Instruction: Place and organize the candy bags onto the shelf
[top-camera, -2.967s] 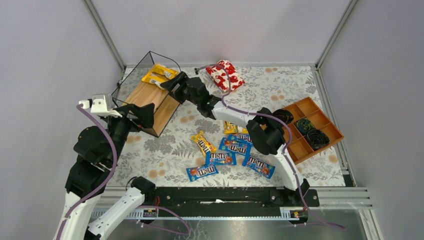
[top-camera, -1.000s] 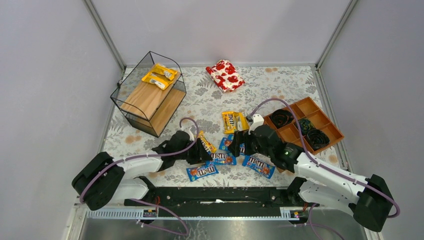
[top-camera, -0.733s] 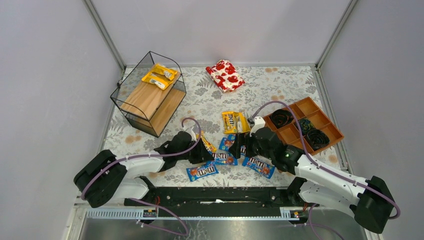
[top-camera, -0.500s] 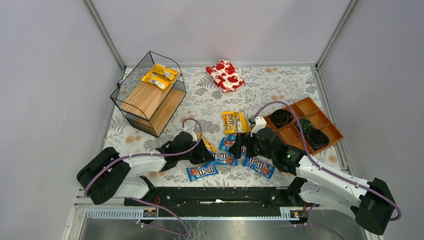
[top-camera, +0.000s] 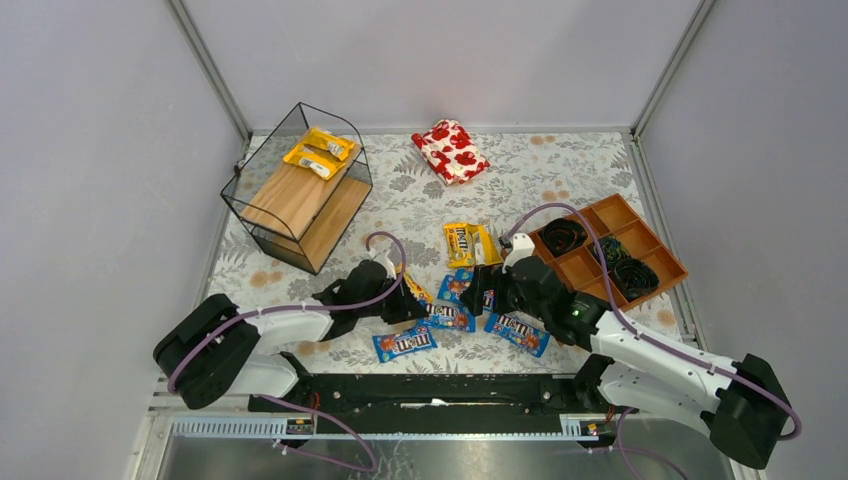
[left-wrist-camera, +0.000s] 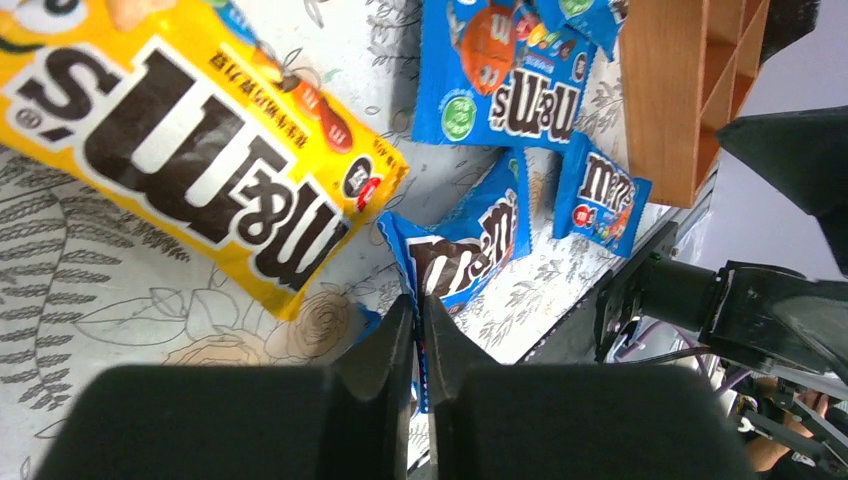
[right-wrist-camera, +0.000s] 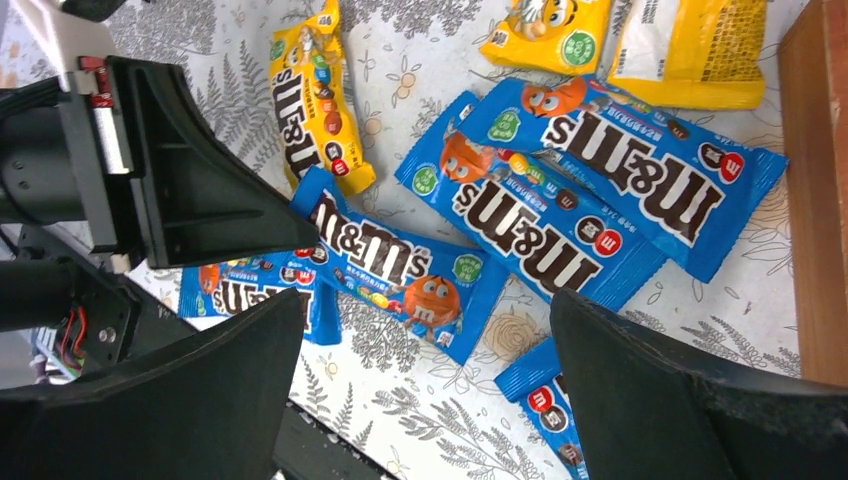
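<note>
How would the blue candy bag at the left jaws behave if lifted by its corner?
Probably floppy: the blue bag looks thin and crinkled, so it would likely droop. Its glossy film may slip. Flat and small, it is likely light.

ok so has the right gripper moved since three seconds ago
Yes. It was over the shelf at the back left; now the right gripper hangs open near the front, above the blue candy bags beside the compartment tray.

Glossy plastic on the blue candy bag (left-wrist-camera: 470, 240), right at the matt black jaws of the left gripper (left-wrist-camera: 415, 305); smooth bare wood on the tray (left-wrist-camera: 670, 90) beyond.
</note>
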